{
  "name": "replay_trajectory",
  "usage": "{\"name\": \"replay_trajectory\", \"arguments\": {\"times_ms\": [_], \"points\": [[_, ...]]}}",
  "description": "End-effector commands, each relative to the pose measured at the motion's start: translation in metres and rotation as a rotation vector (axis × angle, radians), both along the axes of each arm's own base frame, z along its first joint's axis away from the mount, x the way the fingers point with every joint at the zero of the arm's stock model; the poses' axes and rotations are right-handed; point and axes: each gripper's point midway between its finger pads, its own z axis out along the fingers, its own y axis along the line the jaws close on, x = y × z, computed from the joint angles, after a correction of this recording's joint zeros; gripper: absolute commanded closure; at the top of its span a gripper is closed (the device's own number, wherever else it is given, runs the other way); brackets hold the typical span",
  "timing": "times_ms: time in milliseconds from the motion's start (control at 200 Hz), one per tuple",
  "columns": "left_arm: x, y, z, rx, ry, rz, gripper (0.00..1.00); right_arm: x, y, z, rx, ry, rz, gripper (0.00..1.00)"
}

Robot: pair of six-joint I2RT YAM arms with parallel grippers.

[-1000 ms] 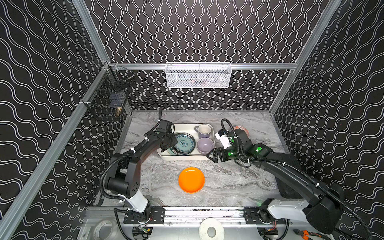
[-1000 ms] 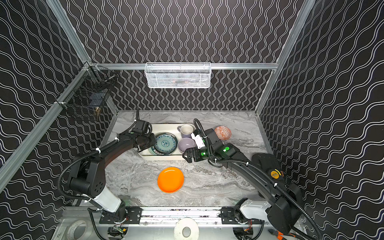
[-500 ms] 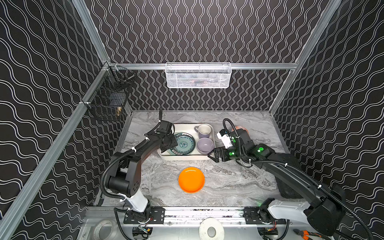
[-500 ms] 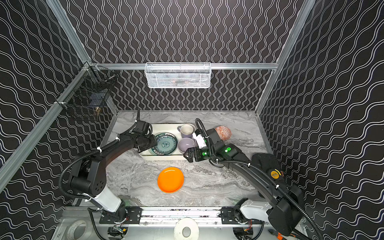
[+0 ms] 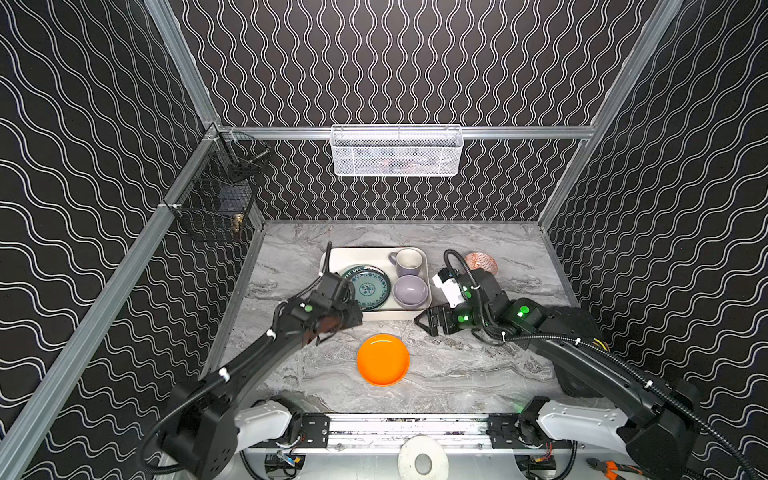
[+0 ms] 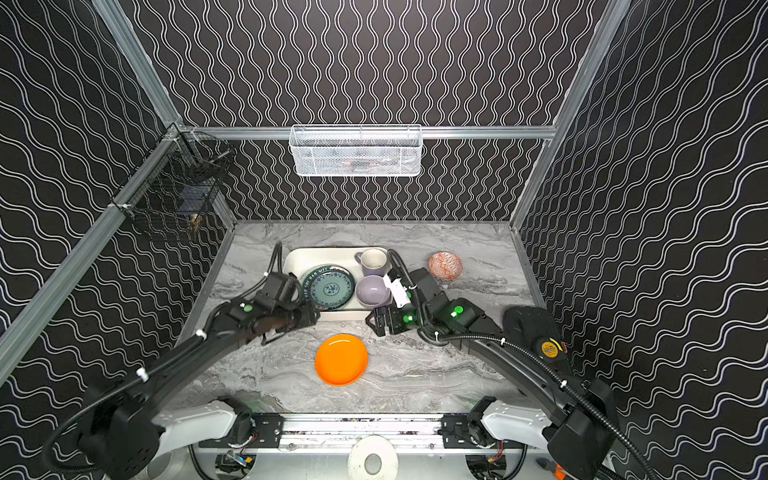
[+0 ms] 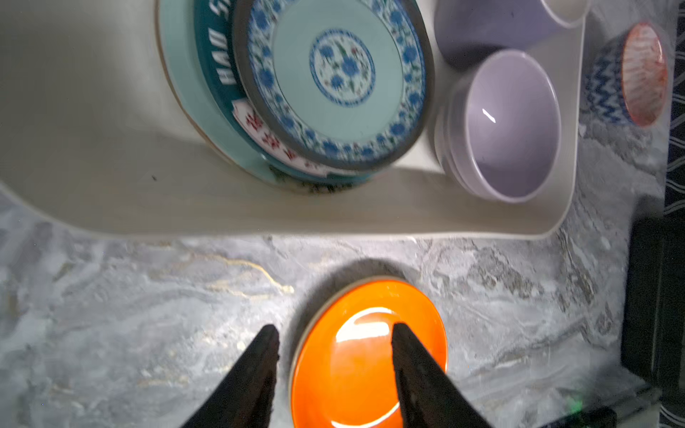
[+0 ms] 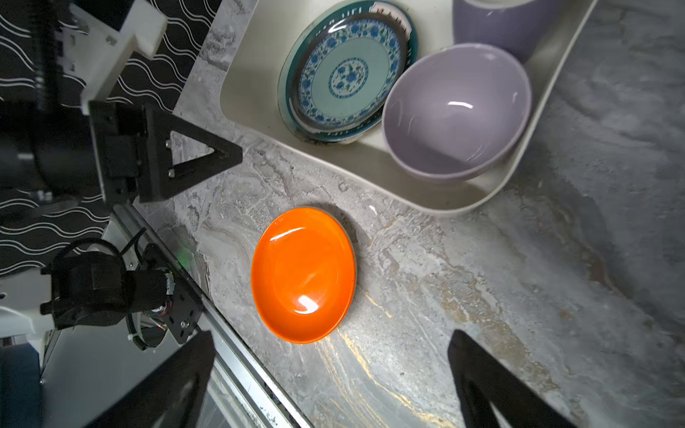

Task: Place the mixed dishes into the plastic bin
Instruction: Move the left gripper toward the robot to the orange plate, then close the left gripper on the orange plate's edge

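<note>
The glossy orange plate [image 5: 383, 360] lies face up on the counter [image 5: 478, 374] near its front edge, outside the cream plastic bin [image 5: 357, 254], whose long axis parallels the back edge. Only the left wrist view shows the patterned bowl [image 7: 608, 85] with blue zigzag sides. Both the left claw [image 7: 335, 328] and right claw [image 8: 332, 335] gape empty

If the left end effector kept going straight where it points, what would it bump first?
Probably the round glossy orange plate: the left end effector hangs open astride its rim, pointing at it. The height above it is unclear.
</note>
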Motion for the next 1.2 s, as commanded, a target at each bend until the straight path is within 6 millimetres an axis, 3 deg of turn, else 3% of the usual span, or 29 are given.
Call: {"name": "replay_trajectory", "arguments": {"times_ms": [0, 125, 225, 666, 871, 966, 1196], "points": [[-0.032, 0.004, -0.017, 0.028, 0.048, 0.034, 0.47, -0.009, 0.007, -0.006, 0.004, 0.0, -0.033, 0.01], [-0.058, -0.002, -0.043, 0.037, 0.086, 0.013, 0.47, -0.028, 0.016, -0.018, -0.006, 0.009, -0.025, 0.01], [-0.068, -0.009, -0.059, 0.044, 0.095, -0.001, 0.47, -0.038, 0.018, -0.023, -0.008, 0.016, -0.024, 0.01], [-0.062, -0.028, -0.082, 0.084, 0.084, -0.043, 0.5, -0.043, -0.006, -0.016, -0.047, -0.03, -0.083, 0.01], [-0.059, -0.028, -0.09, 0.119, 0.094, -0.052, 0.61, -0.045, -0.01, -0.017, -0.047, -0.033, -0.087, 0.01], [-0.058, -0.027, -0.091, 0.13, 0.096, -0.047, 0.78, -0.044, -0.011, -0.016, -0.054, -0.038, -0.091, 0.01], [-0.06, -0.022, -0.089, 0.149, 0.094, -0.044, 0.94, -0.044, -0.009, -0.015, -0.055, -0.042, -0.08, 0.01]]}}
